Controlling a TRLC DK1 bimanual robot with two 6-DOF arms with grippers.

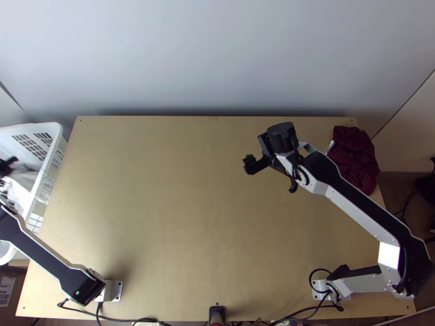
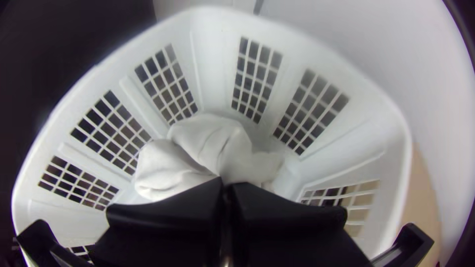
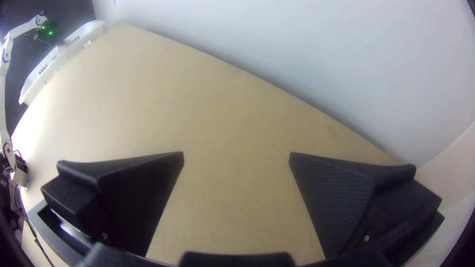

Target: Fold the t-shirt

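At the far left, my left gripper [image 1: 7, 166] is over the white basket, beside pale cloth [image 1: 23, 177]. Its two fingers meet at the bunched white cloth in the left wrist view, where the left gripper [image 2: 226, 184] appears shut on part of it. That white cloth [image 2: 210, 143] lies crumpled inside the basket; its shape as a shirt cannot be made out. My right gripper [image 1: 255, 164] is above the right half of the table. With its fingers wide apart and nothing between them, the right gripper [image 3: 236, 155] is open over bare wood.
The white basket [image 1: 51, 142] with grid openings stands at the table's left edge. A dark red cloth [image 1: 356, 157] lies bunched at the back right, beside the right arm's links. Bare wooden table [image 1: 163, 190] spreads between the arms, with a pale wall behind it.
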